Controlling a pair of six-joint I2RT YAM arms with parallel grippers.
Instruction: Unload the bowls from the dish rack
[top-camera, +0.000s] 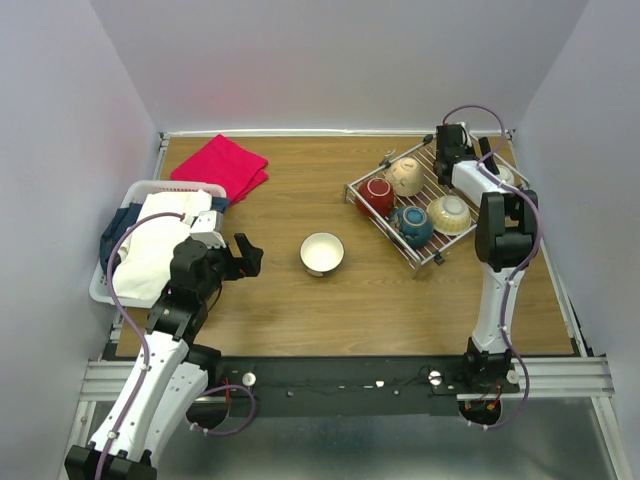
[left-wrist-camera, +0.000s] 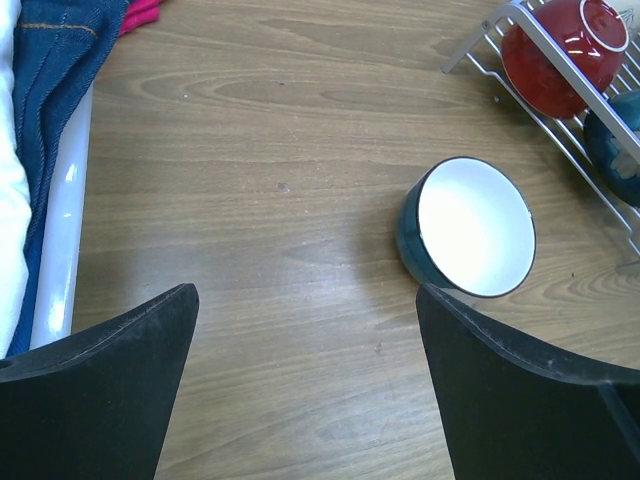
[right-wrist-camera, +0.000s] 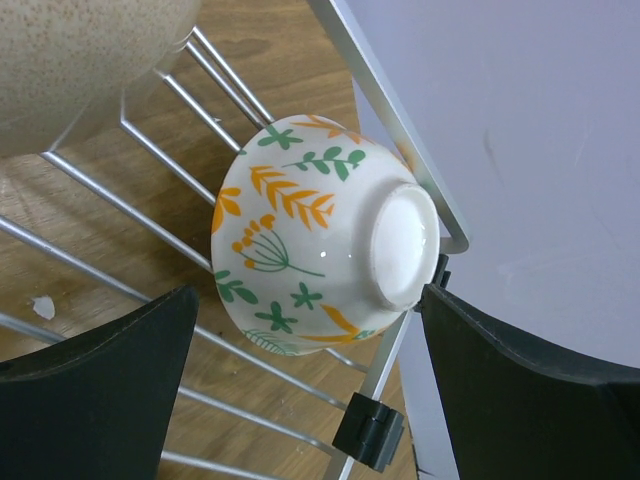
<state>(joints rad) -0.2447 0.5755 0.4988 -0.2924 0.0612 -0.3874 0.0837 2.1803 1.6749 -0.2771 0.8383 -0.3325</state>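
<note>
Floral bowl (right-wrist-camera: 290, 230), upturned in dish rack's (right-wrist-camera: 378, 100) corner: we are hovering the right claw (right-wrist-camera: 308, 300) over it, fingers apart; next, lowering and closing gently. Left claw (left-wrist-camera: 305, 300) apart, near unloaded teal bowl (left-wrist-camera: 470, 225).

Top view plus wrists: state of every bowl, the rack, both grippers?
white-lined bowl, upright on table
red bowl, in rack, base up
teal bowl, in rack, base up
tan bowl, in rack
cream bowl, in rack
floral bowl, in rack corner, base up
dish rack, at least five bowls inside
left gripper, jaws open, empty
right gripper, jaws open over floral bowl
</note>
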